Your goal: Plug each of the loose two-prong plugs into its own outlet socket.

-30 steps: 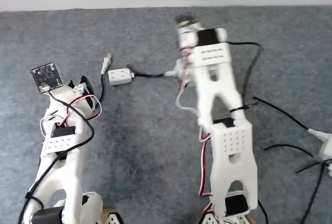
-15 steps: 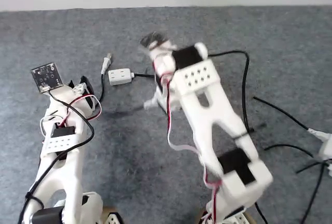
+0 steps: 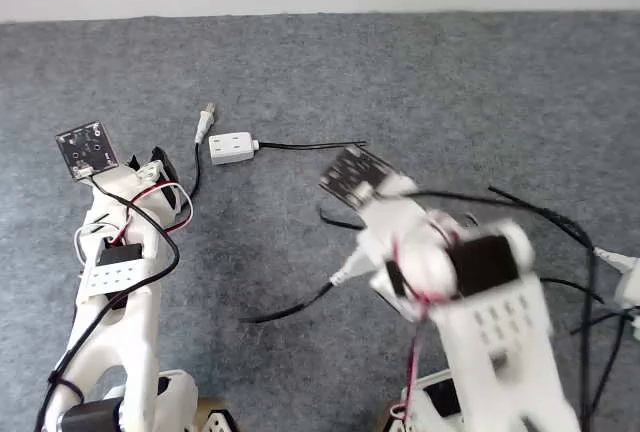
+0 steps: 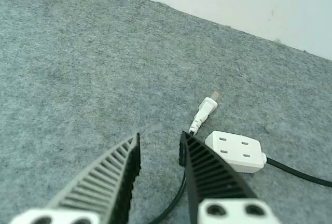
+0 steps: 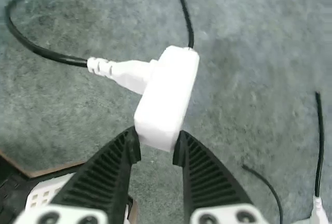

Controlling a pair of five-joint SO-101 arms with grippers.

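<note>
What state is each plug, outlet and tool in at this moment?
held outlet: gripped, one plug seated in its side.
seated plug: inserted in the held outlet.
loose plug: unplugged, lying on the carpet.
floor outlet: lying flat, visible sockets empty.
left tool: open, empty.
right tool: shut on the held outlet.
</note>
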